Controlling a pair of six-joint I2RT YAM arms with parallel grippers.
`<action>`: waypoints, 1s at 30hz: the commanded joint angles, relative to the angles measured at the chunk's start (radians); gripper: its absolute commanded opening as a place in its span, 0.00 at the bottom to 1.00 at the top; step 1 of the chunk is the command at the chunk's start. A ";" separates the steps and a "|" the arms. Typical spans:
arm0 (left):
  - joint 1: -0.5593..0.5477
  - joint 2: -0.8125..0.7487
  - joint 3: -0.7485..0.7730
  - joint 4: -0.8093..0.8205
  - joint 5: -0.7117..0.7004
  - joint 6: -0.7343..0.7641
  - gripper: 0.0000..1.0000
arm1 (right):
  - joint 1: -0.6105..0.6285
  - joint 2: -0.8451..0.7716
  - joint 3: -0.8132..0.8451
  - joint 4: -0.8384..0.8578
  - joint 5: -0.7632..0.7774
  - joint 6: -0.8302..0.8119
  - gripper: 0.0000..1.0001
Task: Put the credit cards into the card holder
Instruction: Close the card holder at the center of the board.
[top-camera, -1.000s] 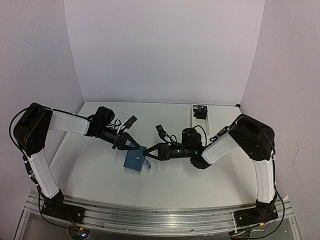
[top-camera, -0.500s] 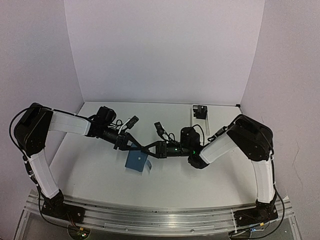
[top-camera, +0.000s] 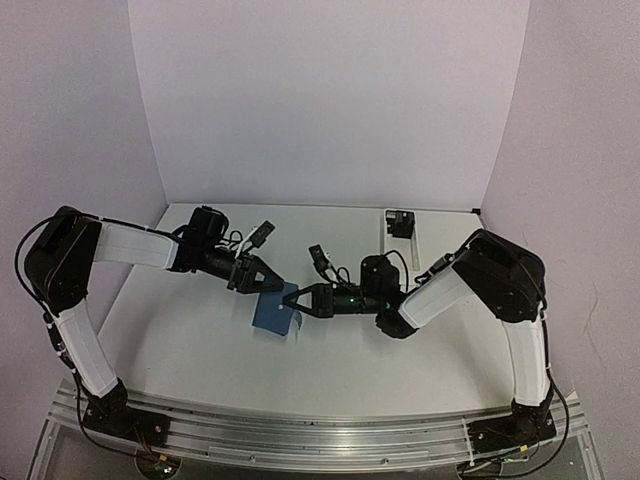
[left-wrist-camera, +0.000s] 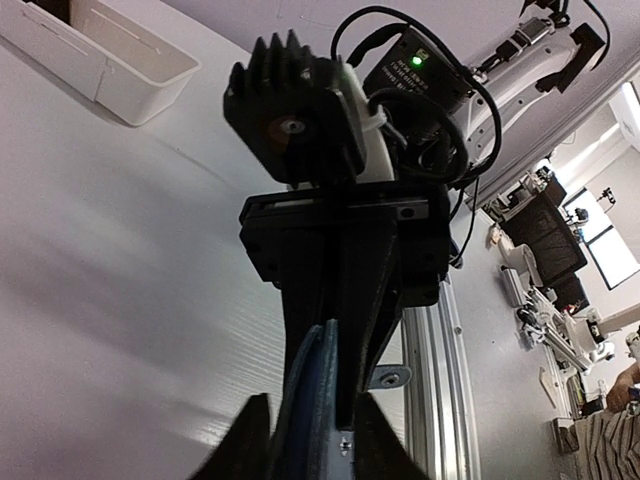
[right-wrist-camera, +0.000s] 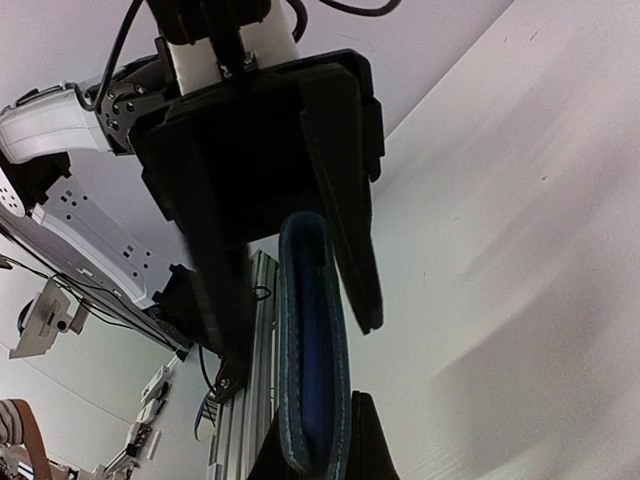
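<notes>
- The two arm bases stand on a metal rail (top-camera: 300, 435) at the near edge of the white table (top-camera: 180, 350).
- Both arms reach inward and meet just left of the table's middle.
- The card holder (top-camera: 272, 314), flat and blue, sits between the two end effectors. A small light tab shows at its near right corner. I cannot tell whether its lower edge touches the table.
- The right end effector (top-camera: 295, 298) is closed on the holder's right edge. In its wrist view the blue edge runs up from between its own fingertips.
- The left end effector (top-camera: 265, 283) comes from the far left, its narrowly parted jaws straddling the holder's upper left edge. In the right wrist view one finger lies against the blue edge, while the other is blurred and stands a little off. It does not pinch the holder.
- The two end effectors face each other tip to tip, nearly touching.
- A long white tray (top-camera: 392, 243) lies at the far right of the table, well apart from the holder, with a small dark object (top-camera: 401, 222) in its far end.
</notes>
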 joint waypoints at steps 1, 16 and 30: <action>0.019 -0.064 0.041 0.047 0.054 -0.056 0.58 | -0.034 -0.073 -0.014 -0.005 0.013 -0.034 0.00; -0.001 -0.047 0.015 0.085 -0.001 -0.126 0.69 | -0.063 -0.181 0.059 -0.060 -0.046 -0.166 0.00; 0.001 -0.040 0.035 -0.058 0.062 -0.066 0.00 | -0.103 -0.231 0.037 -0.085 -0.016 -0.177 0.25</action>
